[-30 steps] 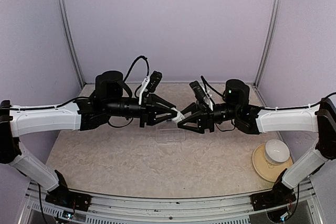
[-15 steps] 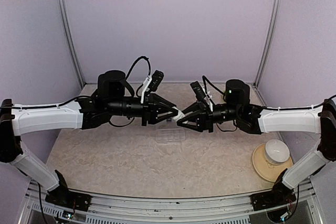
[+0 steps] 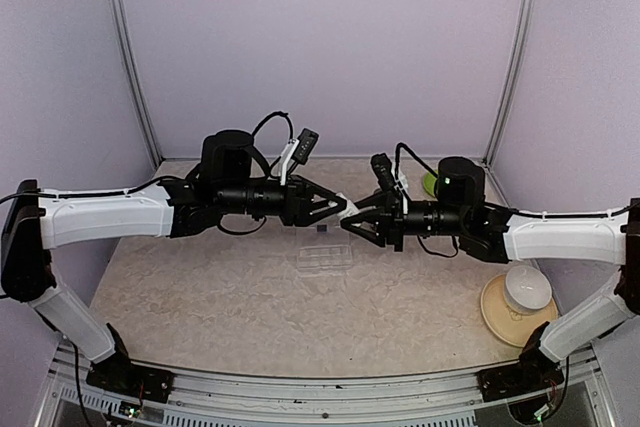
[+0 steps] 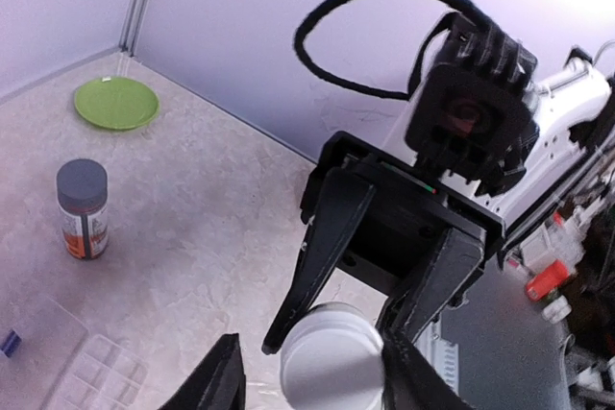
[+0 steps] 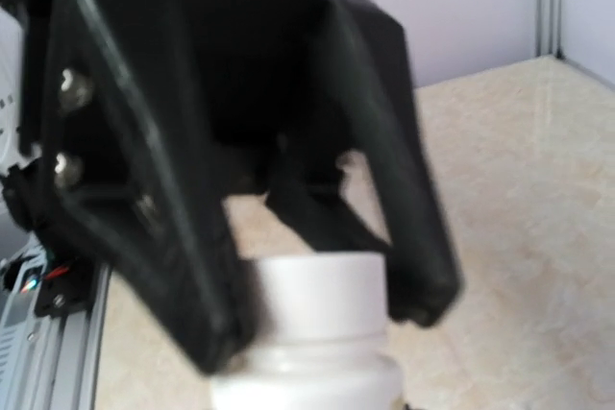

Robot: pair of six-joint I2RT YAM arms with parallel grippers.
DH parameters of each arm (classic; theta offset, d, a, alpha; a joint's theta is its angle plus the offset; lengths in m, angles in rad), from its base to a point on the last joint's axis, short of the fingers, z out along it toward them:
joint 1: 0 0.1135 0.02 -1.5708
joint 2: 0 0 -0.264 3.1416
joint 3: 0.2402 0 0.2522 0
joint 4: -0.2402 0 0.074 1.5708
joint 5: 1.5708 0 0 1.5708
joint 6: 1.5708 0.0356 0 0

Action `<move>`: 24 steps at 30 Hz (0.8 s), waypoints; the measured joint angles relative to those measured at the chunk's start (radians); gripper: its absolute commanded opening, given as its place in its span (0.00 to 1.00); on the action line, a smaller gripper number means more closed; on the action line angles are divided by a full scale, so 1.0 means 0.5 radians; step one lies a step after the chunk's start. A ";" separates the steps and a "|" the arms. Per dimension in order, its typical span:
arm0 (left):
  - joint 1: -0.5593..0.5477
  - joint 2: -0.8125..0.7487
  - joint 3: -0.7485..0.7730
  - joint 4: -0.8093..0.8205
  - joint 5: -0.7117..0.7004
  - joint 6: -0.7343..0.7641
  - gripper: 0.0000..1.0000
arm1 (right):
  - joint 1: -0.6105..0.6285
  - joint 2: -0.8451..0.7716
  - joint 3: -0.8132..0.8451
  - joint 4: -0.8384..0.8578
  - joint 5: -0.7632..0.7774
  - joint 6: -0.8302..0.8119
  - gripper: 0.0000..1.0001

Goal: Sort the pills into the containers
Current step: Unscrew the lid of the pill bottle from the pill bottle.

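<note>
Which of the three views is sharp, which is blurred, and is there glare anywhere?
Top external: sharp and evenly lit; the pill box shows clearly. Left wrist: mostly sharp, but glare washes out the upper right corner. Right wrist: blurred; the left gripper and the white bottle fill the frame, out of focus.

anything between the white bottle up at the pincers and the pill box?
Nothing visible. The white bottle sits in mid-air between the left pincer and right pincer. The pill box lies on the table below them. The bottle's cap looks still on, though.
</note>
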 measured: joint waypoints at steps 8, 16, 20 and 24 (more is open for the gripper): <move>0.024 -0.011 -0.049 0.088 -0.047 -0.087 0.99 | 0.013 -0.053 0.000 0.076 0.027 0.034 0.13; 0.037 -0.011 -0.166 0.378 -0.013 -0.191 0.99 | 0.065 -0.047 0.000 0.125 0.040 0.132 0.12; 0.037 -0.011 -0.217 0.597 0.034 -0.252 0.99 | 0.098 0.007 0.001 0.166 0.071 0.201 0.12; 0.034 -0.007 -0.240 0.745 0.084 -0.292 0.99 | 0.114 0.070 0.002 0.191 0.098 0.272 0.12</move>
